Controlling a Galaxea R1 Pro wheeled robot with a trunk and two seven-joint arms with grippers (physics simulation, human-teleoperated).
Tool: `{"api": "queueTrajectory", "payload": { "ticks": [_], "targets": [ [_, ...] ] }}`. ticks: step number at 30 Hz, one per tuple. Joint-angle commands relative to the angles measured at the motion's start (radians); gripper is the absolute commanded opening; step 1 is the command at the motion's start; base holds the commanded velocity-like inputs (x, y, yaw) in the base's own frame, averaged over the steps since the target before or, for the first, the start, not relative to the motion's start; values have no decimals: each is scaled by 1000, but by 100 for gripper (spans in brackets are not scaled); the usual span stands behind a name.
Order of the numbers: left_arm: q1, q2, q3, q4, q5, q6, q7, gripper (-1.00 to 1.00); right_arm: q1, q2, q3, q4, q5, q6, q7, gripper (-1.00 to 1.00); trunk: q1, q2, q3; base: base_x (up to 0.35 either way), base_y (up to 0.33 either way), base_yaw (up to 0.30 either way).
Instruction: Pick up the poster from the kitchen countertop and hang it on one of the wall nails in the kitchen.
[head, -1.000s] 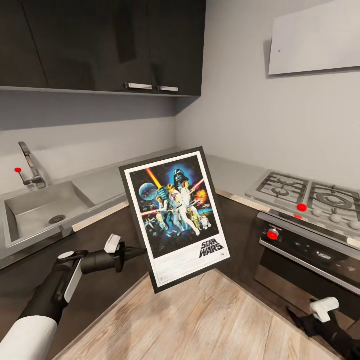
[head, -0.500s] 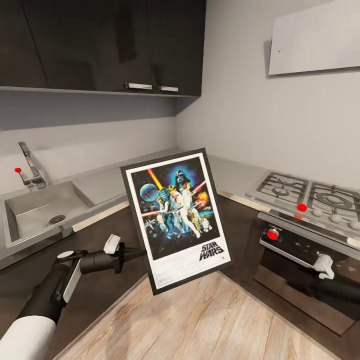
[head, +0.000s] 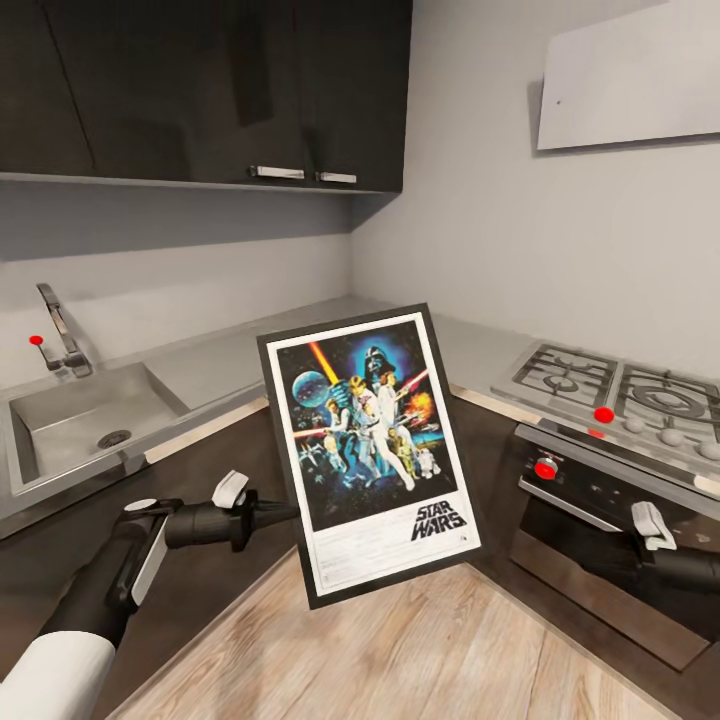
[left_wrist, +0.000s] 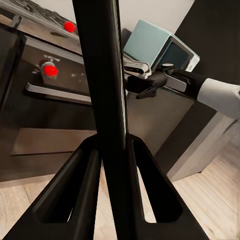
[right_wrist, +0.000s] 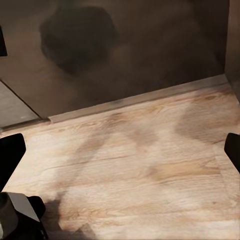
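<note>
Black-framed, the poster (head: 372, 452) stands nearly upright at the centre of the head view, above the wooden floor (head: 400, 650), in front of the kitchen countertop (head: 220, 365). The left gripper (head: 285, 514) is clamped on its left edge. The right gripper (head: 650, 525), at lower right near the oven (head: 600, 540), has its fingers apart.
</note>
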Motion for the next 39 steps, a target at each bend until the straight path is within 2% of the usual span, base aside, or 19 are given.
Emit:
{"api": "queueTrajectory", "payload": {
  "ticks": [1,10,13,14,16,19,21,23,30,33,39],
  "targets": [
    [-1,0,0,0,1,7,-2,-100,-1,0,-1,0,1,11,6,100,0,-1,-1,0,0,0],
    [-1,0,2,-1,1,5,-4,-100,-5,-1,33,1,-5,14,23,100,0,-1,-1,0,0,0],
    [-1,1,3,18,-2,-23,-3,-100,-6,3,42,0,-9,15,23,100,0,-1,-1,0,0,0],
    [-1,2,3,26,-2,-35,-3,-100,-6,4,48,0,-9,16,23,100,0,-1,-1,0,0,0],
    [-1,3,4,44,-2,-64,-4,-100,-7,10,85,0,-10,17,23,100,0,-1,-1,0,0,0],
    [-1,3,3,55,-2,-85,-4,-100,-40,30,158,3,-11,27,23,100,0,-1,-1,0,0,0],
    [-1,3,2,55,-2,-91,-4,-100,-66,51,186,3,-11,54,21,100,0,-1,-1,0,0,0],
    [-1,2,-1,54,-1,-93,-4,-100,-76,61,193,3,-11,64,20,100,0,-1,-1,0,0,0],
    [-1,1,-5,53,0,-95,-4,-100,-107,132,207,2,-3,83,18,100,0,-1,-1,0,0,0],
    [-1,0,-5,53,0,-95,-4,-100,-111,147,210,2,-1,85,18,100,0,-1,-1,0,0,0],
    [-1,0,-7,52,1,-96,-4,-100,-113,155,212,2,0,86,17,100,0,-1,-1,0,0,0]
  ]
}}
